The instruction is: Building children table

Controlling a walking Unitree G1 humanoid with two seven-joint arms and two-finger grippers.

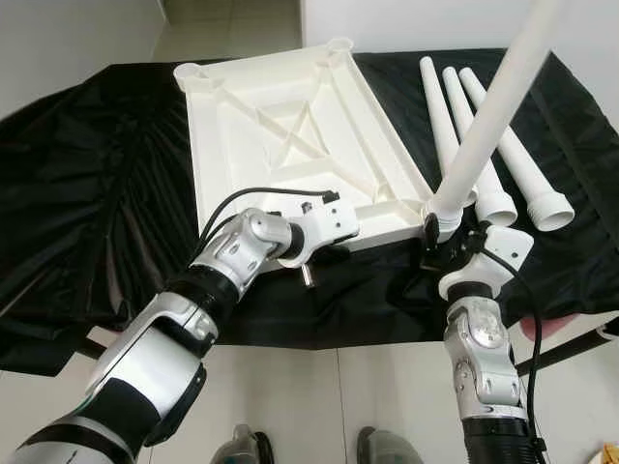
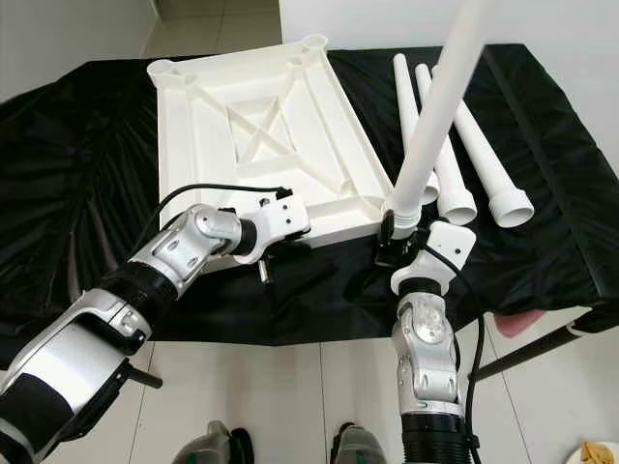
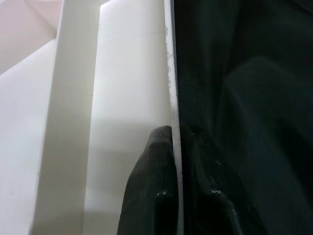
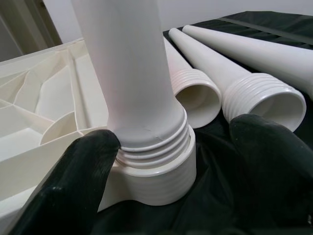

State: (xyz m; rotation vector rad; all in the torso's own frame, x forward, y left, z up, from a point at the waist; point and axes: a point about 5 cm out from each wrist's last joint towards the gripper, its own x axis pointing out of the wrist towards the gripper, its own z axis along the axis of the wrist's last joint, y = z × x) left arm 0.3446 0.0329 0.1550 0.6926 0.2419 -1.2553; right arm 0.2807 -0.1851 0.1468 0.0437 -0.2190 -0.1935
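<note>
I keep the left gripper (image 3: 173,196) clenched on the near edge of the tabletop (image 1: 290,126) to steady it, while the right gripper (image 4: 166,166), fingers spread, straddles the leg (image 4: 132,73) threading into the near right corner socket (image 4: 156,178).

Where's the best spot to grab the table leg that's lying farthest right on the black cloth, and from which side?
Grip the rightmost table leg on its plain shaft just above the ribbed, flared end, coming down from above with the fingers straddling it. It lies flat on the black cloth with open space on its right, while another loose leg lies close on its left. The shaft tapers, so a hold near the wide end probably slips less.
</note>
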